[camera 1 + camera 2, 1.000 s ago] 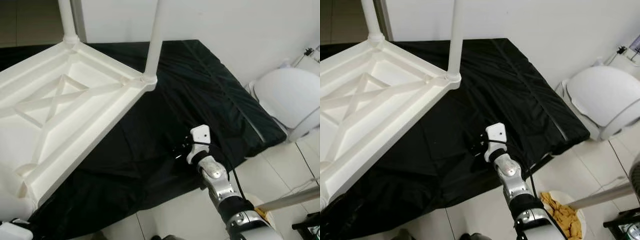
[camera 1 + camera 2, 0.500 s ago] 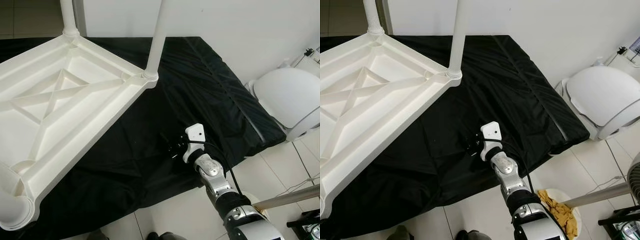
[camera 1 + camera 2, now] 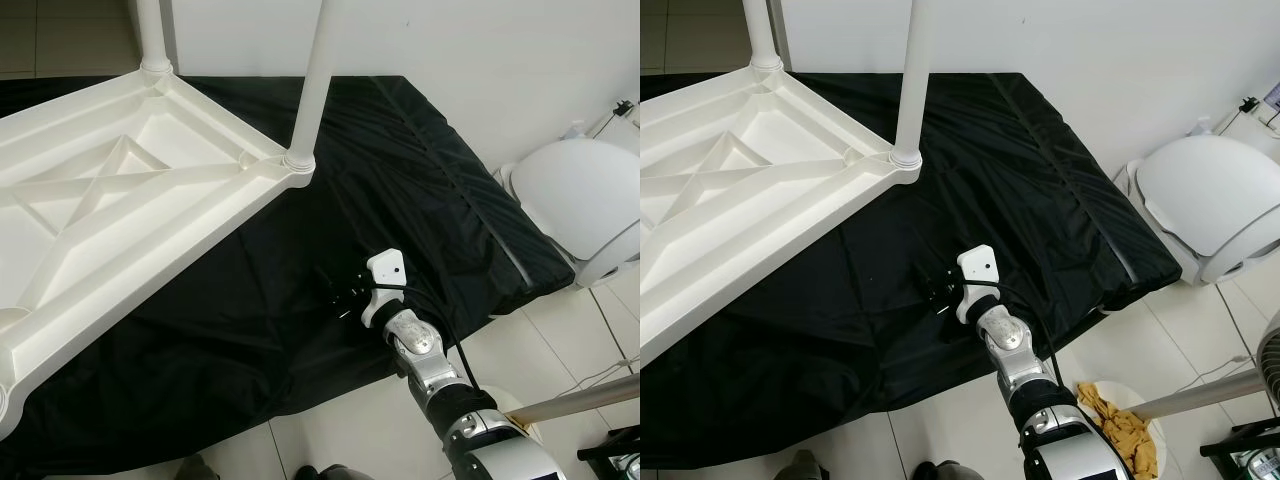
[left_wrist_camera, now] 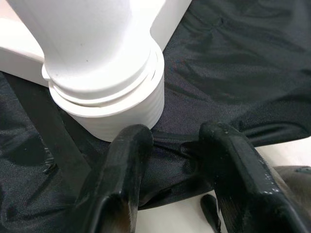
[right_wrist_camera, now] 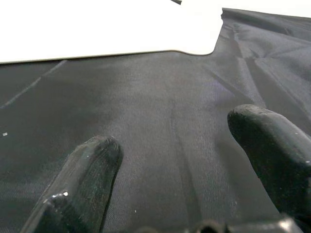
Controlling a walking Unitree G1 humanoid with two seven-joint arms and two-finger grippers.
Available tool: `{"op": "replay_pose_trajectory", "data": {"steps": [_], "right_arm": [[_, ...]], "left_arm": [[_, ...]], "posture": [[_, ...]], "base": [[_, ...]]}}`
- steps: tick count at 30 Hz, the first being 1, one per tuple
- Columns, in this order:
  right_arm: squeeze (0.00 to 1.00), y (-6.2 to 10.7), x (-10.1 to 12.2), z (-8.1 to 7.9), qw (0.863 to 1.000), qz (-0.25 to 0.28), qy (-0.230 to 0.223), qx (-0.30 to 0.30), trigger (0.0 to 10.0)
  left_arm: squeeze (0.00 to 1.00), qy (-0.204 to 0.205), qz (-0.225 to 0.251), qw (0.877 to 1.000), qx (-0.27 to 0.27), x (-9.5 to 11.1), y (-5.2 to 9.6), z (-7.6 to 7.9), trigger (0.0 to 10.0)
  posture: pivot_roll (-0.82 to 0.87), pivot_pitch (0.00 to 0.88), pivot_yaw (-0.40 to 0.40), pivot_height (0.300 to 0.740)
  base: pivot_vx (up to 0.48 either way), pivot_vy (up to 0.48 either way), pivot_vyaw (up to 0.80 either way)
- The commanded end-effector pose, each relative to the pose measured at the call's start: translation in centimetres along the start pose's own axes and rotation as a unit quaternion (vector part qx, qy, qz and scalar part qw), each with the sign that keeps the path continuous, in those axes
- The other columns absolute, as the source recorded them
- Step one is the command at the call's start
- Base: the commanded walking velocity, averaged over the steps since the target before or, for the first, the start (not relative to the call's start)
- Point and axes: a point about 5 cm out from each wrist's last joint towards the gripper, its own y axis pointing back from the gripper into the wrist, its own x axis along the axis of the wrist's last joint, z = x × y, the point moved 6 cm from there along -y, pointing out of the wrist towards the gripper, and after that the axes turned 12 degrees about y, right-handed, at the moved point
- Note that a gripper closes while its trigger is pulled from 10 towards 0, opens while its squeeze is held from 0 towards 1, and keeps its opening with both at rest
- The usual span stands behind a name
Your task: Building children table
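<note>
— Two grippers: where do they stand?

— Nearest, the left gripper (image 4: 177,160) sits spread and empty at the near-left corner of the upturned table (image 3: 130,215), fingers just short of a leg socket (image 4: 109,94). The right gripper (image 3: 936,290) hovers over the black cloth (image 3: 430,190), fingers parted, holding nothing.

— And the table from there?

— Left and far of the right gripper, its long edge running near-left to far-right. Two legs (image 3: 310,80) stand up at the far corners. The left arm is nearer, I'd judge.
</note>
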Motion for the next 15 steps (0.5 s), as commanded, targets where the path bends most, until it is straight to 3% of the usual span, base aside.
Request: {"op": "replay_pose_trajectory", "data": {"steps": [1,4,5,7,11,13,15], "right_arm": [[0.0,0.8,-1.1,0.4,1.0,-0.017,0.001,-0.007,10.0],[0.0,0.8,-1.1,0.4,1.0,-0.017,0.002,-0.007,10.0],[0.0,0.8,-1.1,0.4,1.0,-0.017,0.002,-0.007,10.0],[0.0,0.7,-1.1,0.3,1.0,-0.016,0.001,-0.007,10.0],[0.0,0.7,-1.0,0.2,1.0,-0.015,0.0,-0.007,10.0],[0.0,0.8,-1.0,0.1,1.0,-0.015,-0.001,-0.007,10.0],[0.0,0.8,-1.1,0.1,1.0,-0.015,-0.001,-0.007,10.0]], "left_arm": [[0.0,-0.002,-0.013,0.999,0.029,-0.2,0.7,-1.2,10.0],[0.0,-0.039,-0.033,0.997,0.063,-0.7,1.5,-3.4,10.0],[0.0,-0.039,-0.033,0.997,0.063,-0.7,1.5,-3.4,10.0],[0.0,-0.07,-0.048,0.991,0.104,-0.8,1.9,-5.4,10.0],[0.0,-0.091,-0.048,0.984,0.145,-0.4,2.1,-7.1,10.0],[0.0,-0.108,-0.01,0.974,0.199,1.4,1.9,-8.7,10.0],[0.0,-0.116,0.012,0.969,0.218,2.4,1.7,-9.1,10.0]], "posture": [[0.34,0.123,-0.141,0.74],[0.34,0.124,-0.139,0.74],[0.34,0.124,-0.139,0.74],[0.34,0.126,-0.139,0.74],[0.34,0.125,-0.14,0.74],[0.34,0.126,-0.136,0.74],[0.34,0.126,-0.137,0.74]], "base": [[0.0,0.0,0.0],[0.0,0.0,0.0],[0.0,0.0,0.0],[0.0,0.0,0.0],[0.0,0.0,0.0],[0.0,0.0,0.0],[0.0,0.0,0.0]]}}
